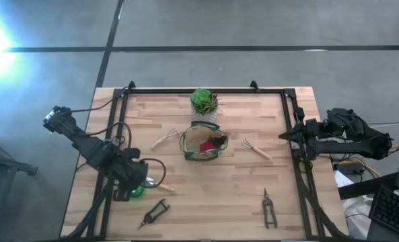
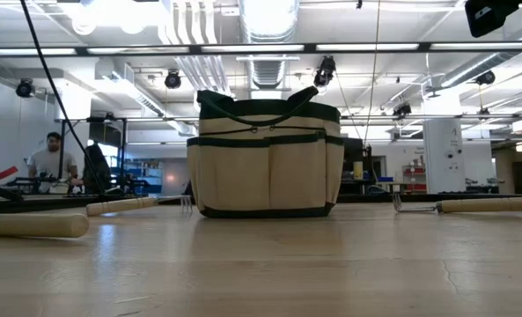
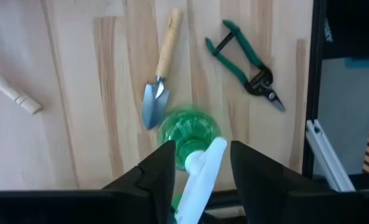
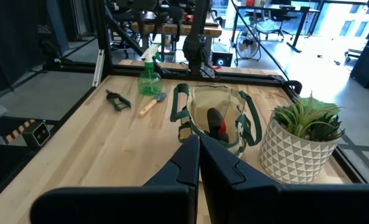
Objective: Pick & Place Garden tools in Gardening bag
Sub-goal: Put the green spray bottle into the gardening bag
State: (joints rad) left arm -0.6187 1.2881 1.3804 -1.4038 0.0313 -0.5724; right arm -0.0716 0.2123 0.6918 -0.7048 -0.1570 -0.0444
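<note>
The tan gardening bag [image 1: 203, 142] stands mid-table with a red-and-black item [image 4: 216, 124] inside. A green spray bottle with a white head [image 3: 190, 134] stands upright near the left edge. My left gripper [image 3: 200, 165] hangs open above it, a finger on either side of the white head. A trowel [image 3: 159, 81] and green-handled pruners [image 3: 243, 65] lie flat beside the bottle. Two wooden-handled rakes [image 1: 164, 138] [image 1: 256, 148] lie either side of the bag. Another pair of pruners [image 1: 269, 207] lies near the front right. My right gripper [image 4: 200, 155] waits shut at the right edge.
A green plant in a white pot [image 1: 204, 102] stands just behind the bag, toward the far edge. A black frame rail [image 1: 295, 128] runs around the table. Bare wood lies between the bag and the near edge.
</note>
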